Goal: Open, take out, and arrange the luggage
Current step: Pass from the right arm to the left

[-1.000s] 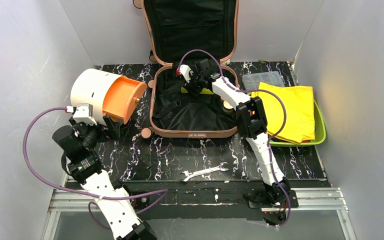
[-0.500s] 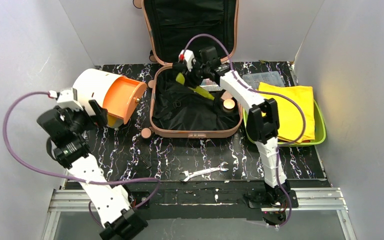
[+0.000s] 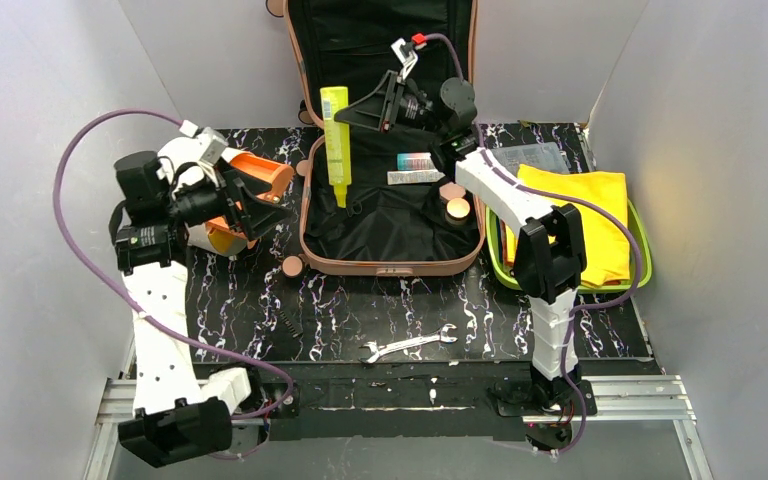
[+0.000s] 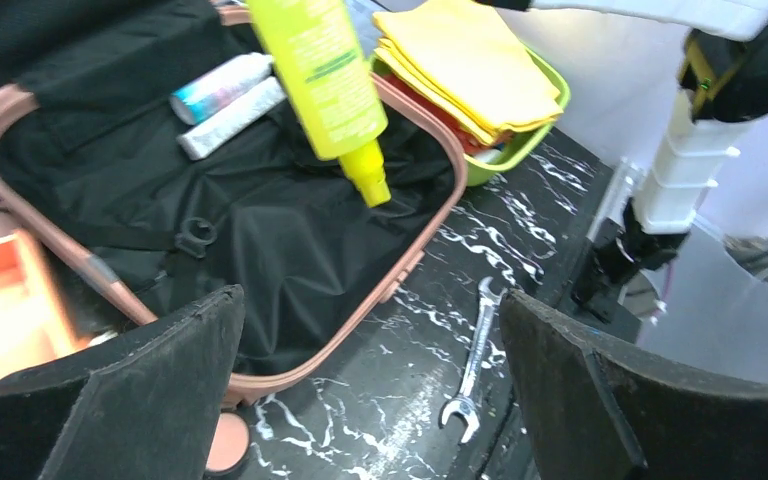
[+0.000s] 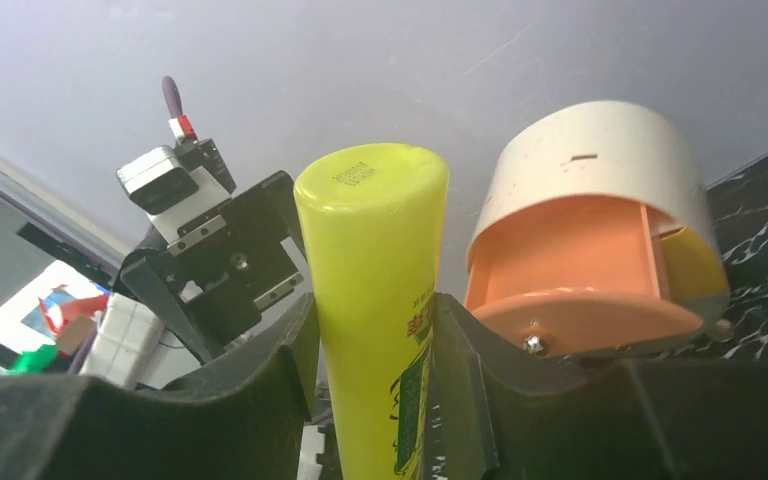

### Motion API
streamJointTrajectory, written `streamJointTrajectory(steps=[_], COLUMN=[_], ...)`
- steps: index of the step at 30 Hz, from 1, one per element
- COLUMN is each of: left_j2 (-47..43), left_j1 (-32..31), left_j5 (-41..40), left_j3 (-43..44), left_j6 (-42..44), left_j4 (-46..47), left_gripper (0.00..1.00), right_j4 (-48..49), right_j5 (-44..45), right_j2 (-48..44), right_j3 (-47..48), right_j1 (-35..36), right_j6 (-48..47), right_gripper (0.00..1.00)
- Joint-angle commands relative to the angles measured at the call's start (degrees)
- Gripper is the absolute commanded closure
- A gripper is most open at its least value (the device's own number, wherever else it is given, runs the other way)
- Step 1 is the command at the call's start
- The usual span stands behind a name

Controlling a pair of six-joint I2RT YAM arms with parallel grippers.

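Top view: mid-unpacking, the right gripper, clamped on a tall lime-yellow plastic bottle, hoists it cap-down over the open salmon-pink hard-shell luggage at the table's far middle. A second ago it reached low inside the case.

Left wrist: the left gripper gapes, empty.

Right wrist: fingers pinch the bottle. The next move is likely to hand it over to the left gripper.

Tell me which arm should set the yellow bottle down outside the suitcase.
Left. The right gripper clamps the yellow bottle above the open luggage; the left gripper stands open and empty beside the drum box, ready to take it.
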Motion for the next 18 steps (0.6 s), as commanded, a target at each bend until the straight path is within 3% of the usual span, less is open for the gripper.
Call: streamJointTrajectory(steps=[1,5,13,18], left_j2=[3.8,5.6,8.0,9.0], left_j1=[-9.7,-12.7,-15.8,-18.1], left_j5=[0.2,-2.8,-5.3,-4.5], left_j3=[1.4,1.2,0.3,-1.8], left_j6=[-2.7,-4.3,-6.4,-12.3], left_j4=[3.3,5.6,8.5,13.0], left_gripper=[0.02,0.02,0.02,0.02], right_j4=[19.2,21.9,19.8,16.4], right_j5=[2.4,3.9,3.3,3.2], right_j2=[-5.3,-6.8,-8.2,-7.8], right_j3=[-6.9,-11.4,-14.1,-13.1], right_j1=[-0.1,0.9,5.7,8.3], right_j6=[16.9,19.6,16.5,13.0], right_gripper=[0.75,0.75,0.74,0.73])
